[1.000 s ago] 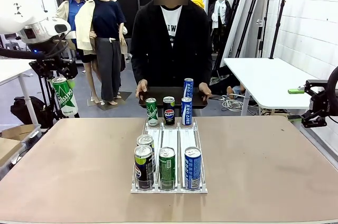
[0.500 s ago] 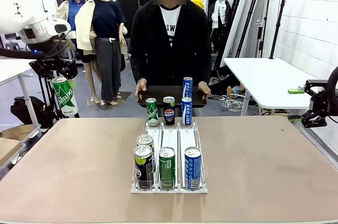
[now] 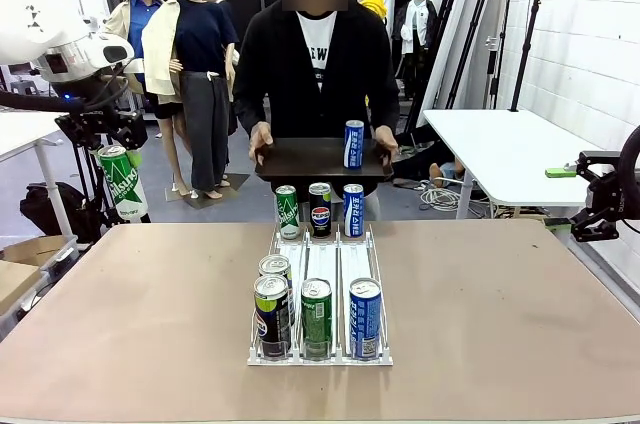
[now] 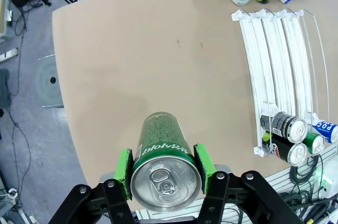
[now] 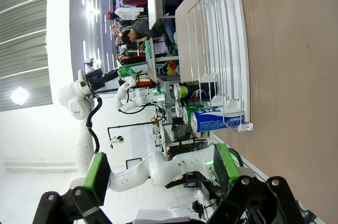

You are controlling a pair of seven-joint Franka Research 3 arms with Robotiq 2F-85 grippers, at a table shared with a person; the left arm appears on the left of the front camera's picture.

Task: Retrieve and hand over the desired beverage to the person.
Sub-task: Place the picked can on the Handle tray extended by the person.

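Left gripper [image 4: 165, 167]: clamped on a green aluminium drink can [image 4: 163, 160], its green pads pressed against opposite sides of the can just below the rim; in the front view the gripper [image 3: 118, 139] hung off the table's left edge with the can [image 3: 124, 182] upright beneath it, a pose that kept the can level for carrying.

Right gripper [image 5: 161, 174]: jaws spread wide and empty, parked beyond the table's right edge, apparently kept clear of the work.

Dispenser: a clear 3-lane wire-and-plastic can rack [image 3: 320, 289] stood mid-table; 4 cans sat at its near end and 3 at its far end, so the lanes kept each drink in a row within reach.

Person [image 3: 318, 54]: stood at the far side in a black cardigan, both hands gripping the ends of a dark rectangular tray [image 3: 318, 159] held above the table's far edge.

Tray load: 1 blue-and-white can [image 3: 354, 144] stood upright on the tray, right of centre.

Judged stage: the green can was retrieved but well apart from the tray; the handover was not yet done, and the raised tray likely marked where it should go.
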